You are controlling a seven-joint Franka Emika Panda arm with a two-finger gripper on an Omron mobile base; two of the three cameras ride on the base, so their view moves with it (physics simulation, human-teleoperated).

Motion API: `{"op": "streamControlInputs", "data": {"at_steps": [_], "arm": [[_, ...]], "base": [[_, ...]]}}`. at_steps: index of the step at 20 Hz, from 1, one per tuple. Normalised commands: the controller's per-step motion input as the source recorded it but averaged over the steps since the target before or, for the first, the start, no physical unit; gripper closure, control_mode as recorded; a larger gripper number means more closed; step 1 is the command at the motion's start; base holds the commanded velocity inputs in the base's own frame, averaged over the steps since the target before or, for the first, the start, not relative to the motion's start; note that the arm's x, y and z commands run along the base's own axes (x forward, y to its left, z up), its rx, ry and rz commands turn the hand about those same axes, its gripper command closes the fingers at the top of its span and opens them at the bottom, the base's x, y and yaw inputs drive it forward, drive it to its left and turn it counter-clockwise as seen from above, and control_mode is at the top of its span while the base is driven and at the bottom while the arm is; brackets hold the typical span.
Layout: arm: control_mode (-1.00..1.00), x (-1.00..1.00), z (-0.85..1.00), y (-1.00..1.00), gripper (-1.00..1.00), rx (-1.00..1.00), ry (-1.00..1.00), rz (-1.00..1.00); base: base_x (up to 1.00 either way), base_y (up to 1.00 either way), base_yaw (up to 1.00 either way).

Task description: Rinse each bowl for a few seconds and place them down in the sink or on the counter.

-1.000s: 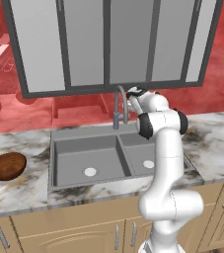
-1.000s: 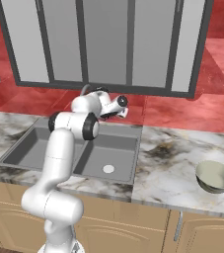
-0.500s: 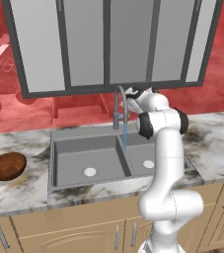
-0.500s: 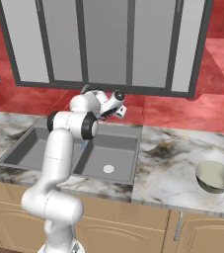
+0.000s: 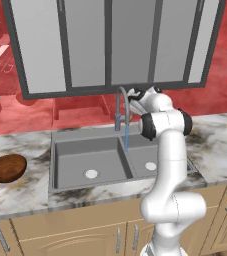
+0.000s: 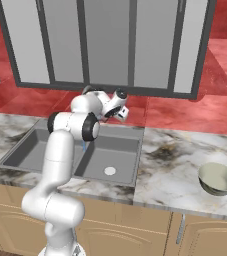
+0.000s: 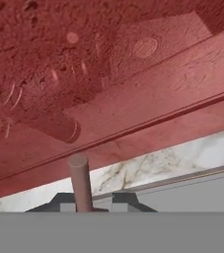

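**A:** Bowls first. Where do they sit?

**B:** The dark reddish-brown bowl (image 5: pixel 6 168) lies at the far left of the left base view, on the counter (image 5: pixel 20 192), well apart from the sink (image 5: pixel 92 157). The pale greenish-beige bowl (image 6: pixel 218 178) sits at the lower right of the right base view, upright on the marble, also well apart from the basins.

**A:** And the sink itself?

**B:** Centre of the left base view, two grey basins side by side, a white drain (image 5: pixel 91 174) in the left one and another in the right. The faucet (image 5: pixel 122 107) rises behind the divider and curves forward. A thin blue stream of water (image 5: pixel 126 135) falls from its spout toward the divider between the basins.

**A:** Where is the gripper?

**B:** The gripper (image 5: pixel 134 95) is up at the top of the faucet in the left base view, just above the middle of the frame, right beside the curved neck. In the right base view the hand sits at upper centre, pointing toward the red wall (image 6: pixel 175 107).

**A:** Open, or holding anything?

**B:** I cannot tell. The fingers are too small and partly hidden by the wrist in both base views. The hand view looks at the red backsplash with a strip of marble at the lower right and a reddish rod (image 7: pixel 80 182) rising from the bottom edge.

**A:** Anything above?

**B:** Grey-framed cabinet doors (image 5: pixel 110 42) span the top of both base views.
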Motion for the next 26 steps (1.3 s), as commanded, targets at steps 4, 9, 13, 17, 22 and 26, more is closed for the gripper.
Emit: {"op": "streamControlInputs", "data": {"at_steps": [4, 9, 13, 17, 22, 26], "arm": [[-1.00, -0.04, 0.48, -0.48, 1.00, 0.07, 0.00, -0.03], [-1.00, -0.13, 0.52, -0.30, 1.00, 0.04, -0.01, 0.04], [-1.00, -0.17, 0.27, 0.11, -1.00, -0.04, 0.06, 0.19], [-1.00, -0.21, 0.29, 0.08, -1.00, -0.03, 0.01, 0.18], [-1.00, -0.32, 0.28, -0.05, -1.00, -0.03, 0.00, 0.16], [-1.00, -0.37, 0.26, -0.22, -1.00, -0.02, 0.00, 0.11]], "base": [[0.00, 0.00, 0.00], [0.00, 0.00, 0.00], [0.00, 0.00, 0.00], [0.00, 0.00, 0.00], [0.00, 0.00, 0.00], [0.00, 0.00, 0.00]]}}
